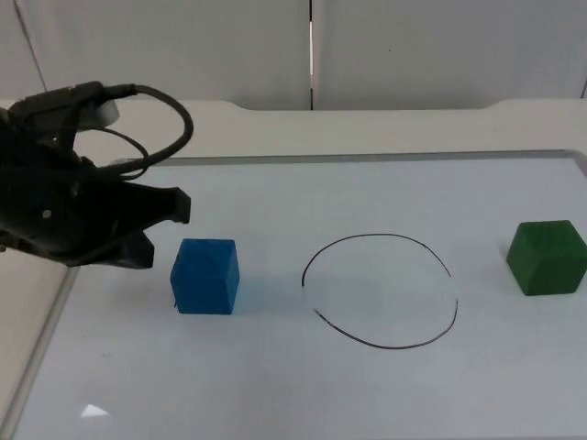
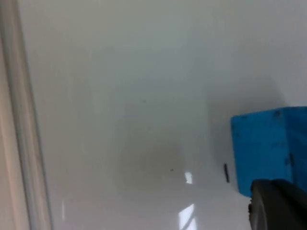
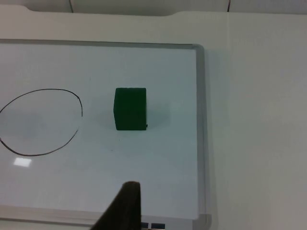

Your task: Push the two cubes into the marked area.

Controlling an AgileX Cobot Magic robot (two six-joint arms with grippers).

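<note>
From my station I see the whiteboard [image 1: 514, 197] covering most of the table, its metal frame running along the far side and down the left. On it a hand-drawn black ring [image 1: 381, 291] marks the target area; the line does not quite close on the left side of the loop.

The left arm [image 1: 55, 206] reaches in low from the left, a black bulk over the board's left edge, with its forearm pointing toward the middle. The left gripper [image 1: 165, 225] hangs just beside the blue cube [image 1: 204, 276], on the side away from the ring. In the top view its two black fingers stand a little apart, one above the other, so I read it as released with nothing between them. I cannot tell whether a fingertip touches the cube or is merely close.

The blue cube sits left of the ring, outside it. In the left wrist view the blue cube [image 2: 271, 146] is cut off by the frame edge, and a dark fingertip [image 2: 278, 206] overlaps its near corner.

The green cube [image 1: 548, 258] rests well to the right of the ring, also outside. In the right wrist view the green cube [image 3: 130, 109] stands between the ring [image 3: 41, 122] and the board's frame.

Of the right gripper I see one dark fingertip [image 3: 125, 207], so whether it is released or clenched I cannot tell.
</note>
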